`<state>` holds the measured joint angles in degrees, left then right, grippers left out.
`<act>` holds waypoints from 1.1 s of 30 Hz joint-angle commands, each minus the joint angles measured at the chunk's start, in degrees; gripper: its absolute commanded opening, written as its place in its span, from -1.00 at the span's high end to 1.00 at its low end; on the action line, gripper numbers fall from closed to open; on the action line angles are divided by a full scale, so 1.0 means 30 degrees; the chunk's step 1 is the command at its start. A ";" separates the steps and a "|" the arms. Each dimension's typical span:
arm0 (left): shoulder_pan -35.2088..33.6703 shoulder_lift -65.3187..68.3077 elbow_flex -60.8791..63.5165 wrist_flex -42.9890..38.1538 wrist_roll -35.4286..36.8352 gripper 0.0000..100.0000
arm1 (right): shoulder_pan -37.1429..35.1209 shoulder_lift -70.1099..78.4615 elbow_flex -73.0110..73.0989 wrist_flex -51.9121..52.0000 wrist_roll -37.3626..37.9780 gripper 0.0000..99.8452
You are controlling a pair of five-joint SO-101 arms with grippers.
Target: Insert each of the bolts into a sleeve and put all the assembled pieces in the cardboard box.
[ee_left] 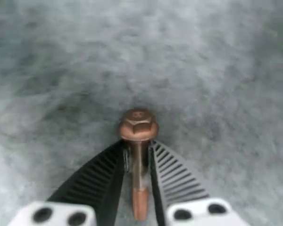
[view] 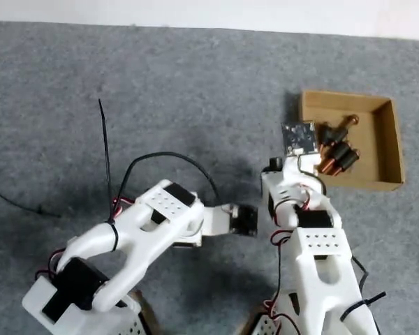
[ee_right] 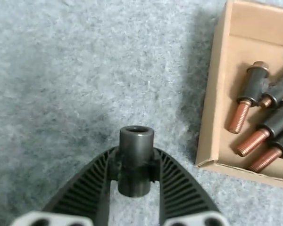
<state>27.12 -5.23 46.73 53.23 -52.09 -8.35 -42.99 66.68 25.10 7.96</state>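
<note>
My left gripper is shut on a copper bolt, gripping the shank with the hex head sticking out past the fingertips. My right gripper is shut on a black sleeve, whose open bore faces outward. In the high view the left gripper sits just left of the right arm's wrist, low over the grey carpet. The cardboard box lies at the right and holds several assembled bolt-and-sleeve pieces. In the right wrist view, the box and its pieces lie close beside the sleeve.
Grey carpet covers the whole table. A long black cable tie sticks up from the left arm, left of centre, and another thin black strip lies near the left edge. A black cable loops above the left arm.
</note>
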 commanded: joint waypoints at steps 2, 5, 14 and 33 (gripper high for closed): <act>-0.0835 -0.0571 -0.0249 -0.2462 0.2637 0.99 | 0.0337 -0.0601 -0.0132 -0.0513 0.0029 0.99; -0.1773 -0.2505 0.0249 -0.3341 0.4659 0.99 | 0.0337 -0.0601 -0.0132 -0.0513 0.0000 0.99; -0.3238 -1.4315 0.6374 -0.6564 1.0667 0.99 | 0.0190 -0.6227 0.3443 -0.1538 -0.0762 0.99; -0.4352 -2.5919 0.9099 -0.8029 2.0308 0.99 | -0.6168 -2.0645 1.2557 -0.0982 0.3253 0.99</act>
<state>16.57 -81.45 74.42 32.84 1.36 -24.53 -102.86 95.87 22.73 17.19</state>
